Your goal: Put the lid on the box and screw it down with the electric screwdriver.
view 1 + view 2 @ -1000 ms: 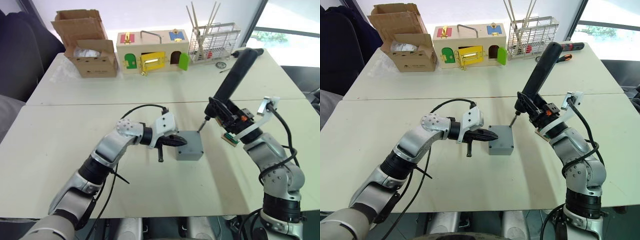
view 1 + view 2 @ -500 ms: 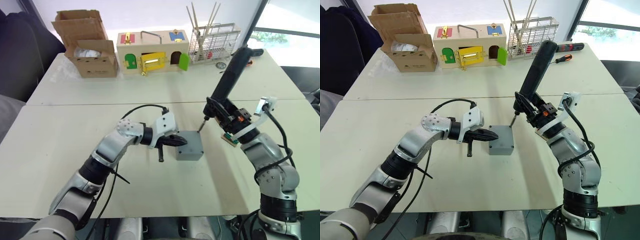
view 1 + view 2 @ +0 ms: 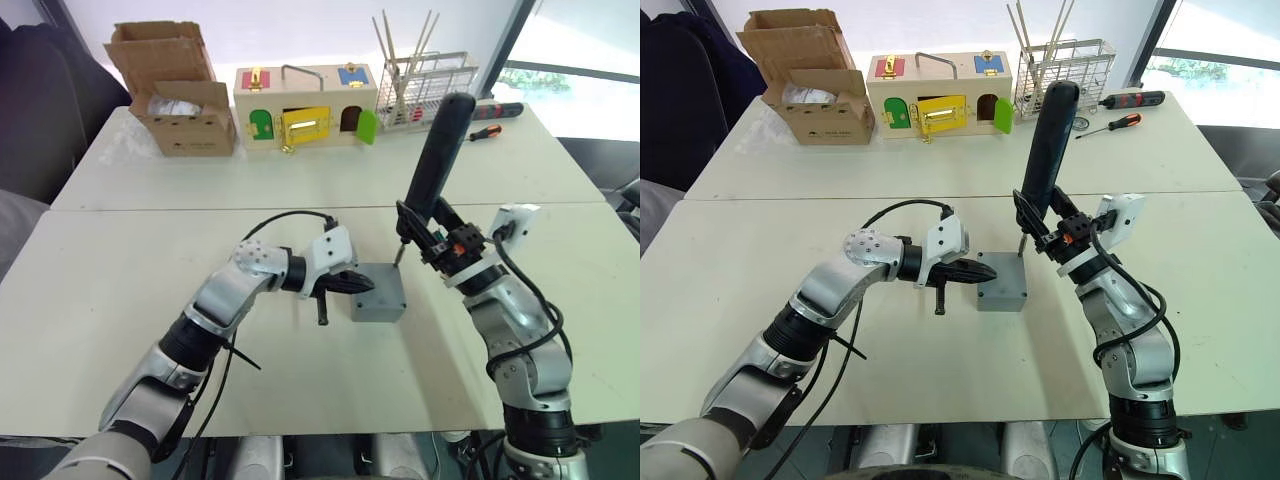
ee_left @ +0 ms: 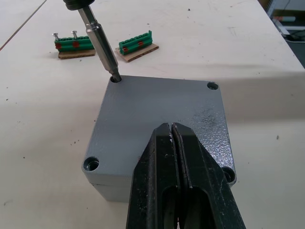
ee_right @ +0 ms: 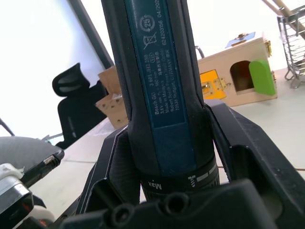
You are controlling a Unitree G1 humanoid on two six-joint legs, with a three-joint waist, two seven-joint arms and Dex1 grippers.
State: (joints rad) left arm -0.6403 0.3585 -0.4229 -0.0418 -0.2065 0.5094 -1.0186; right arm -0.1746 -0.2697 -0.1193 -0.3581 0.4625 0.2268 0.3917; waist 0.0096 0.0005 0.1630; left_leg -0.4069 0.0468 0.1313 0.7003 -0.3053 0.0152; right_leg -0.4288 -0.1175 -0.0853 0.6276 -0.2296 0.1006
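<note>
Lid [image 4: 159,112] sits on the box [image 3: 378,296] mid-worktop, left claw [image 4: 172,138] pinched shut pressing its 9 o'clock edge, right claw [image 3: 432,232] clamping the screwdriver [image 3: 428,173], its bit tilted into the 1 o'clock corner hole.

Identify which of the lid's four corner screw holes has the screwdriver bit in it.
The far corner hole nearest the green terminal strips; the electric screwdriver bit sits there, the other three stand open.
</note>
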